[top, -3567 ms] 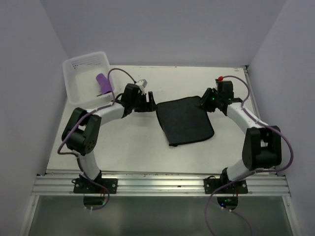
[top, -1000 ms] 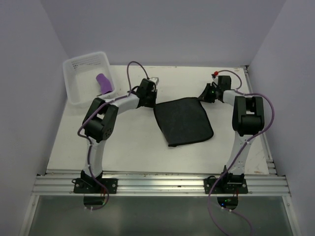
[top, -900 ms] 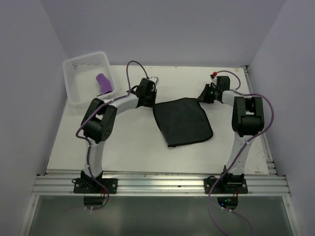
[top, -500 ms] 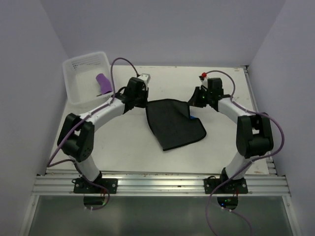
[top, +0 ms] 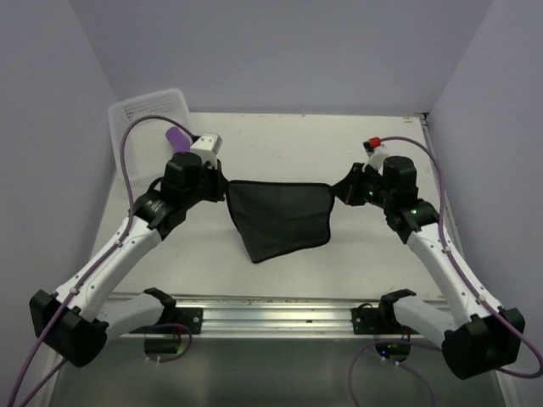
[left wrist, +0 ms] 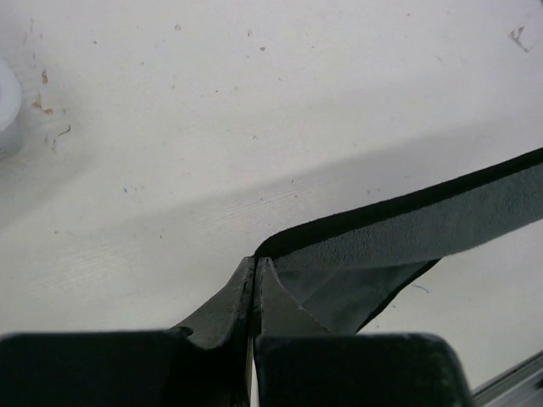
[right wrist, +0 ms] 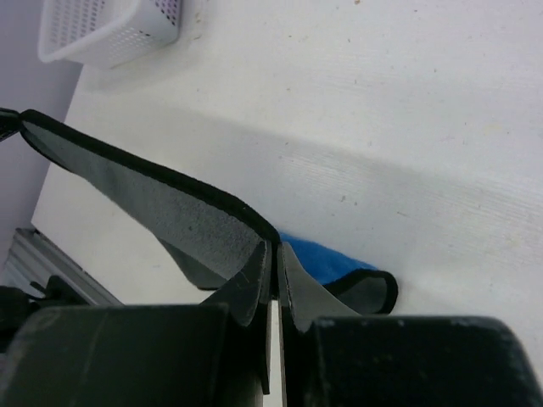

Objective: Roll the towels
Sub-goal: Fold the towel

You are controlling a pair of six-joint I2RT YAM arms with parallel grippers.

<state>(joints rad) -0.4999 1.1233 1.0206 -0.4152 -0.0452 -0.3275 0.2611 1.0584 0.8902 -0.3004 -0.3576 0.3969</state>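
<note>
- left gripper (left wrist: 255, 273): jaws pressed together, pinching a corner of the dark towel (left wrist: 424, 222). The hem runs straight out of the tips, away to the right.
- right gripper (right wrist: 273, 252): jaws pressed together on the opposite corner of the same towel. Its black-edged hem runs from the tips up and to the left.
- blue underside of the dark towel (right wrist: 327, 254): just past the right jaw tips, showing at a loose fold. Only a small patch shows.
- top view: the dark towel (top: 280, 222) is strung between the two grippers, left gripper (top: 226, 185) and right gripper (top: 334, 190). The top edge is pulled taut from jaw to jaw and the body droops below it to a point nearer the left jaws. Can't tell whether that point touches the table (top: 288, 140).
- tub (top: 140, 108): well beyond the left jaws, at the far left corner of the table. It also shows at the top left of the right wrist view (right wrist: 110, 30).
- purple towel (top: 176, 136): rolled, in the tub, partly hidden behind the left wrist.
</note>
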